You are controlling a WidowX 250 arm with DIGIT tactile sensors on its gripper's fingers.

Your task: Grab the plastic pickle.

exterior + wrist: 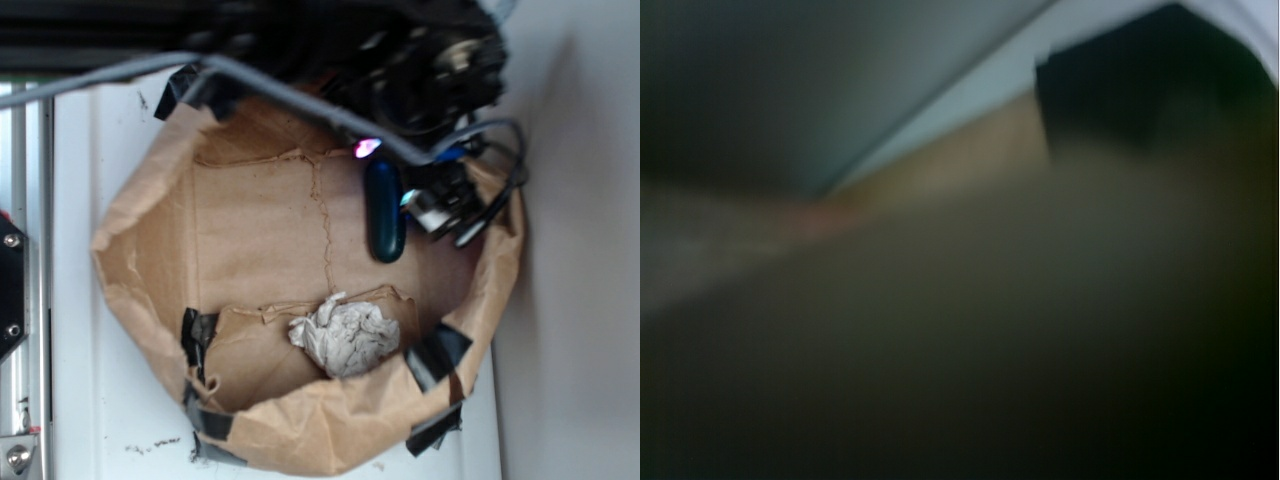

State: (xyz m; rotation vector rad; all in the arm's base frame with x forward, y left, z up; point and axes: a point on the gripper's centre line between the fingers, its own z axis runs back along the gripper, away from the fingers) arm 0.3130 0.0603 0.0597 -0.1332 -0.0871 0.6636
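The plastic pickle [385, 213] is a glossy dark green capsule lying lengthwise on the floor of a brown paper bag, near its far right wall. My gripper [441, 206] hangs just to the right of it, close to the bag's right rim, under the black arm and cables. From this angle its fingers are a dark tangle, and whether they touch the pickle is unclear. The wrist view is a close blur: dark brown-green fills the lower part, and no jaws or pickle can be made out.
A whitish crumpled paper wad [345, 337] lies at the bag's near side. The brown paper bag [140, 260] has raised walls patched with black tape [437, 357]. A grey cable [250, 82] crosses the bag's far rim. A metal rail [20, 300] runs along the left.
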